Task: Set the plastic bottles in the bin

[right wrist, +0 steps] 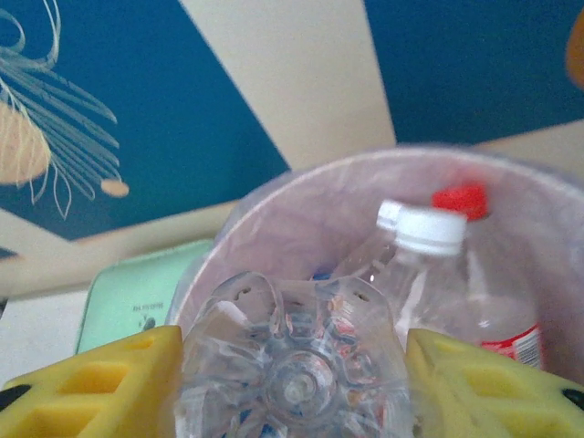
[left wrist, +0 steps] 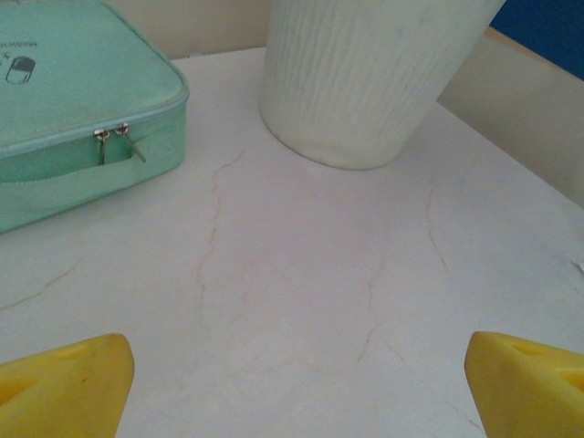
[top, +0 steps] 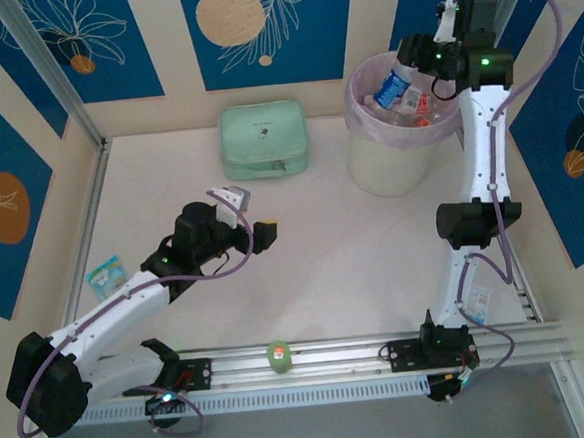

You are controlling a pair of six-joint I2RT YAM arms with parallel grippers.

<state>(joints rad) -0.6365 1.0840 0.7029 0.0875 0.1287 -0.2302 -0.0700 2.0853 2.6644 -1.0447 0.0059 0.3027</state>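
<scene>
white table (top: 355,255) with bin (top: 394,167), mint case (top: 264,141)

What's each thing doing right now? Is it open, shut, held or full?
Left end effector: open, empty.
Right end effector: shut on a bottle.
Held bottle: over the bin, not yet dropped.
Bin: upright, bottles inside.
White-capped bottle: in the bin, cap on.
Case: zipped shut.

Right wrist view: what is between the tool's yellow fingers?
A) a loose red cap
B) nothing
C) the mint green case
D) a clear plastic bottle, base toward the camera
D: the clear bottle shows its ribbed base between the fingers of the right tool, over the bin.
</scene>
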